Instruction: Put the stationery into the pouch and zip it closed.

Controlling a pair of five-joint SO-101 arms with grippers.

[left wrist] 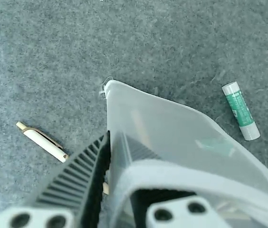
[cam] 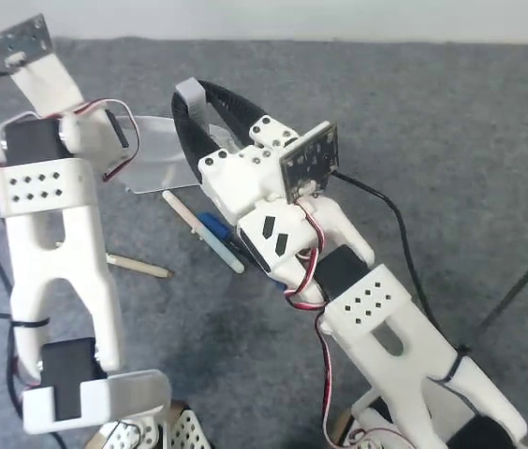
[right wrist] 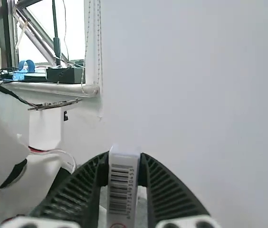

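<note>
**Pouch** [cam: 156, 154]: translucent, milky white, soft-sided, with a pale band along its opening. It is held off the table [cam: 451, 140] at about 10 o'clock from the centre of the high view.

**Left end effector** [left wrist: 119, 142]: clamped on the pouch's edge, with one black ribbed finger [left wrist: 84, 168] outside the wall and the other visible through it.

**Right end effector** [right wrist: 123, 159]: raised at about 11 o'clock above the pouch and closed on a white stick [right wrist: 121, 187] with a barcode label and a grey end.

**Glue stick** [left wrist: 240, 110]: green and white, lying flat on the table apart from the pouch.

**White pen** [cam: 189, 217] and **blue pen** [cam: 215, 227]: side by side just at 9 o'clock of centre, with the blue one partly under the right arm.

**Cream pen** [cam: 140, 267]: alone at 8 o'clock, beside the left arm.

**Table**: grey and felt-like.
</note>
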